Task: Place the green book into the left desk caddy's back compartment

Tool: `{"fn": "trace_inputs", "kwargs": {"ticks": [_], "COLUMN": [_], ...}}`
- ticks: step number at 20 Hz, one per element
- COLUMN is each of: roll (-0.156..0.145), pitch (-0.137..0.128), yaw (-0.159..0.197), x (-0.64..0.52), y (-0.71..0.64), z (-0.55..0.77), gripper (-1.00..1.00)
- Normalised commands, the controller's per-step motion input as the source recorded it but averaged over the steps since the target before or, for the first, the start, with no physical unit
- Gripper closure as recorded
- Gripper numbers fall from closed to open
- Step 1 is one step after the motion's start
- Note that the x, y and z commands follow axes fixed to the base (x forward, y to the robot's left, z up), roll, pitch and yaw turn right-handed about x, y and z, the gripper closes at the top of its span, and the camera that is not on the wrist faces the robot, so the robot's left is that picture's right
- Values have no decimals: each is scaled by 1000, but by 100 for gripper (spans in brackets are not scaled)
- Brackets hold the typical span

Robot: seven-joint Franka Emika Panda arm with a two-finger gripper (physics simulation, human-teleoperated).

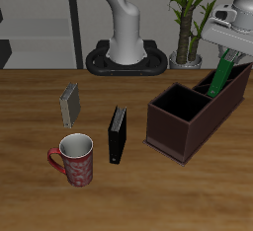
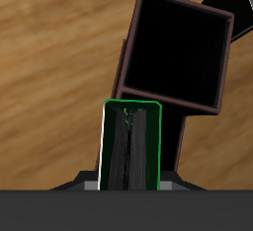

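My gripper is shut on the green book and holds it tilted, its lower end near the middle of the left desk caddy. The caddy is a long maroon-brown box. Its large square section is nearer the table's front, and the narrower back compartment lies beyond it, under the book. In the wrist view the green book hangs from my gripper just past the square section. Whether the book touches the caddy cannot be told.
A grey book and a black book stand on the table beside the caddy. A red mug sits near the front edge. A potted plant and the robot's base are at the back.
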Motion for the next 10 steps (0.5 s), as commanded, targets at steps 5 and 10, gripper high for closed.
{"fn": "trace_inputs", "kwargs": {"ticks": [5, 10], "roll": [-3, -12], "pitch": [25, 35], "yaw": [2, -14], "x": [115, 80], "y": [-28, -62], "z": [-239, -193], "gripper": [100, 100]}}
